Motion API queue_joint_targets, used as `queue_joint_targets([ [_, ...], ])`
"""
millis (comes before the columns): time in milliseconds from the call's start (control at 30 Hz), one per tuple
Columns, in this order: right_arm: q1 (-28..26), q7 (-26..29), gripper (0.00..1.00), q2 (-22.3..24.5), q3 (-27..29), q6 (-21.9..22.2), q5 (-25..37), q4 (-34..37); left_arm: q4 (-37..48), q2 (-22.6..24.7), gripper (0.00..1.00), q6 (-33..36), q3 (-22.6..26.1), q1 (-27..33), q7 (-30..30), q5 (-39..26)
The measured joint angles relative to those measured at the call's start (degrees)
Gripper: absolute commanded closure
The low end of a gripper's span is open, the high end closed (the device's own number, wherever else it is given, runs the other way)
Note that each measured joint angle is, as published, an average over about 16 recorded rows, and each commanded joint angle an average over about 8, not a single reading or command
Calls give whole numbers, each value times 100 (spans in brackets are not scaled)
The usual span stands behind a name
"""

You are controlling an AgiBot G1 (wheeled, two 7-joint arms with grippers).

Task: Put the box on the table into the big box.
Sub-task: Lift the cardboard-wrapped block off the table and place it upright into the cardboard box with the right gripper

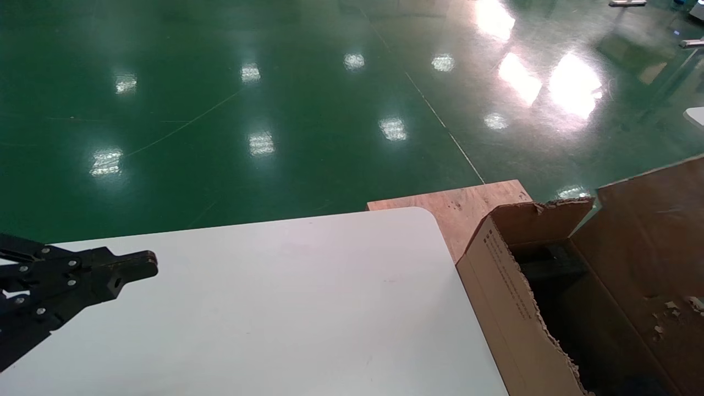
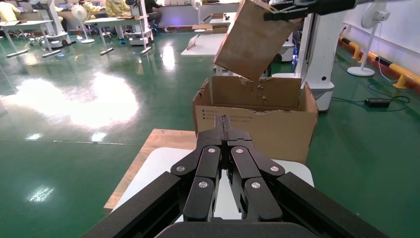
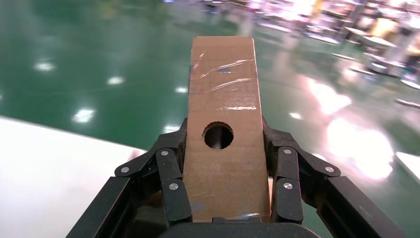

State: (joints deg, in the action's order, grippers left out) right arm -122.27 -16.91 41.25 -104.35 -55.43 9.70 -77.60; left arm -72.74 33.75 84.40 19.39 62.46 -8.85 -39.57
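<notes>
Floor: glossy green floor (image 1: 220, 110) with lamp glare spreads behind everything.
Table: the white table (image 1: 275, 302) lies under the left gripper; a brown plywood board (image 1: 462, 206) juts out past its rounded corner.
Left gripper: the left gripper (image 2: 225, 124) hangs over the table's near-left part with its black fingers (image 2: 218, 133) pressed together, nothing between them; its tips point toward the big box.
Right gripper: the right gripper (image 3: 224, 144) pinches the box (image 3: 223, 124) between its two fingers (image 3: 171, 171), one pad on each long side, the jaws spread only as wide as the box.
Box: it stands lengthwise out beyond the fingertips, its round hole facing the wrist camera and clear tape across its far end.
Big box: the big box (image 1: 511, 308) stands just beside the table's right edge, with torn flaps, black print on its side and a dark inside.
Left wrist view only: the box (image 2: 250, 37) hangs tilted in the air above the big box (image 2: 257, 124), held at its top by the right gripper.
Head view: the right gripper is out of sight; the left gripper (image 1: 148, 264) shows at the left edge.
Right wrist view only: the hole and the grip on the box.
</notes>
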Motion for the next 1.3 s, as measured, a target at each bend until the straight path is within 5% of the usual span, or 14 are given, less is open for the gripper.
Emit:
queue_joint_targets([
  [667, -1292, -335, 100, -18, -1575, 723, 62, 321, 0, -1, 100, -1, 2, 1, 1, 1],
  [1300, -1610, -350, 100, -170, -2092, 268, 112, 1398, 0, -2, 100, -2, 4, 1, 2, 3],
])
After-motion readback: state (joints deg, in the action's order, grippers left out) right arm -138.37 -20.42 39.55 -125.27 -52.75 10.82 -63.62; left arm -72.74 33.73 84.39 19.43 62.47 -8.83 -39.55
